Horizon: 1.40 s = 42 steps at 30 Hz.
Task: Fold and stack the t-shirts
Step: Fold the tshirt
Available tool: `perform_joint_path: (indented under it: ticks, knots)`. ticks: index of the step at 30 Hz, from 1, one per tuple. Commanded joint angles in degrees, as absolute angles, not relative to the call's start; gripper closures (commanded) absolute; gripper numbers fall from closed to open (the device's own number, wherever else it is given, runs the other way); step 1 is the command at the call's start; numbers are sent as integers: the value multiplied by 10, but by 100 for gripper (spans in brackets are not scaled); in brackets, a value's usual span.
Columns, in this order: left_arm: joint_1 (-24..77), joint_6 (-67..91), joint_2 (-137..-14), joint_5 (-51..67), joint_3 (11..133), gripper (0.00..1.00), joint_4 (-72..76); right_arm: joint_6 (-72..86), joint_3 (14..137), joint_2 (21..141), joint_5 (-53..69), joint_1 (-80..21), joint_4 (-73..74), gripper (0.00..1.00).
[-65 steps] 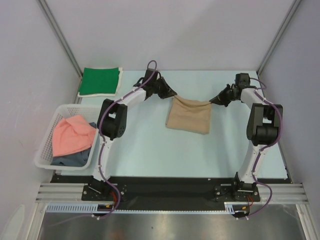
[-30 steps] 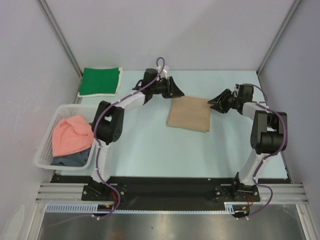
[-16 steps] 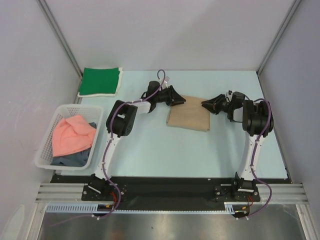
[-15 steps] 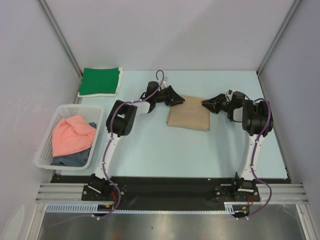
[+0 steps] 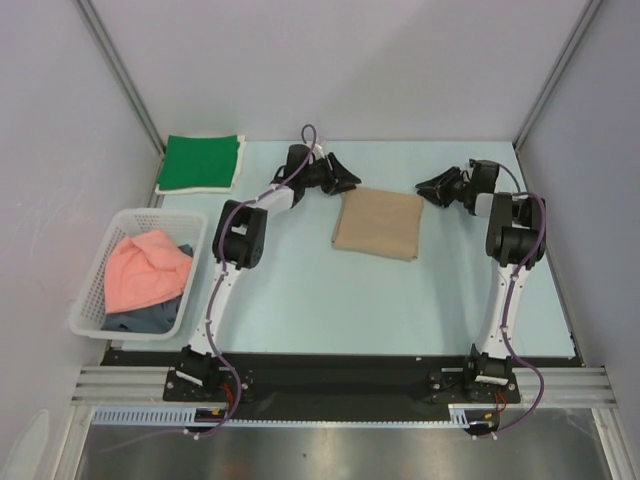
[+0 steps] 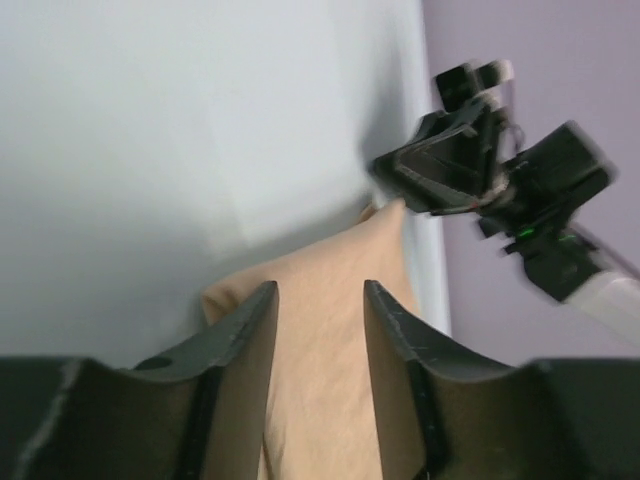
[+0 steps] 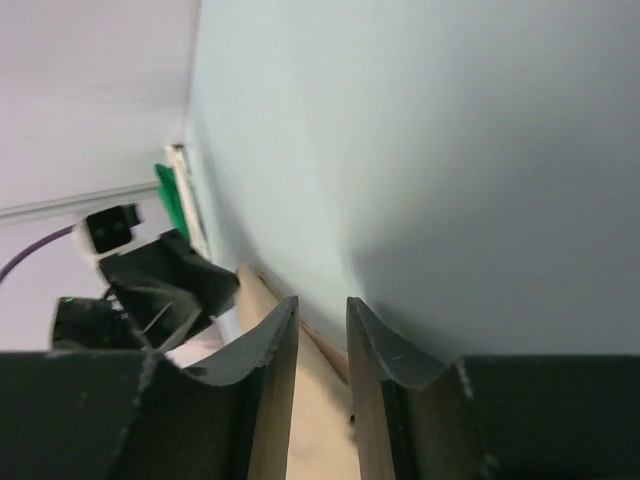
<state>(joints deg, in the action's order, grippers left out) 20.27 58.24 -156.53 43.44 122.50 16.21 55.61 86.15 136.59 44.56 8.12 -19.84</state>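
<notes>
Hands, two: left hand [image 5: 341, 178] and right hand [image 5: 430, 187], both at the far side of the worktop [image 5: 300, 300]; particulars below, in order.

1. White lattice basket [image 5: 92, 298], left edge of the worktop. Holds the salmon pink t-shirt [image 5: 145, 270], crumpled on top, and the dark grey-blue t-shirt [image 5: 140, 318], mostly buried beneath it.
2. Bright green t-shirt [image 5: 200, 162], folded flat in the far left corner, apart from the basket.
3. Left hand, just beside the far left corner of the tan t-shirt [image 5: 378, 224]. Fingers [image 6: 250, 330] apart, nothing between them; its wrist view shows the tan cloth lying beyond the gap.
4. Tan t-shirt, folded into a flat rectangle, lying mid-worktop between the two hands, well apart from the green one.
5. Right hand, just beside the far right corner of the tan t-shirt, pointing towards the left hand. Fingers [image 7: 275, 340] stand a narrow gap apart, with nothing clamped.
</notes>
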Motion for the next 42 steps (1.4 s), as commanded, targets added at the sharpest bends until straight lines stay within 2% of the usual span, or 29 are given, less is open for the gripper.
perform_joint_path:
  ticks: [1, 2, 4, 5, 9, 11, 13, 14, 17, 21, 27, 34, 36, 38, 42]
  knots:
    - [197, 413, -1450, 402, 1243, 53, 5, 415, 935, 1295, 397, 91, 57, 68]
    - [198, 387, -1415, 391, 1225, 51, -51, 379, 956, 1279, 382, 91, 92, 66]
    - [198, 359, -1316, 376, 1173, 49, -65, 351, 964, 1227, 369, 91, 173, 64]
    - [199, 359, -1285, 364, 1105, 49, -51, 332, 960, 1205, 360, 89, 191, 62]
    - [220, 443, -1152, 377, 887, 50, 97, 319, 866, 1104, 347, 62, 221, 61]
    - [241, 474, -1137, 383, 840, 50, 159, 329, 812, 1038, 348, 58, 196, 62]
    - [256, 564, -1136, 402, 764, 52, 246, 375, 717, 1007, 376, 48, 118, 63]
    - [270, 596, -1149, 407, 744, 53, 357, 395, 684, 993, 410, 42, 80, 66]
    - [292, 689, -1181, 408, 706, 57, 498, 468, 608, 1005, 460, 4, -65, 74]
    - [299, 720, -1243, 400, 709, 59, 548, 512, 552, 1043, 466, -31, -207, 81]
    - [297, 691, -1295, 405, 726, 61, 530, 577, 503, 1129, 511, -31, -355, 83]
    - [277, 629, -1299, 391, 676, 66, 419, 563, 415, 1147, 527, -4, -381, 85]
    - [272, 588, -1282, 391, 670, 66, 396, 533, 389, 1122, 526, 21, -348, 85]
    - [271, 536, -1257, 388, 684, 65, 300, 500, 378, 1088, 519, 44, -308, 85]
    - [270, 430, -1207, 394, 695, 63, 201, 434, 377, 1022, 488, 85, -146, 85]
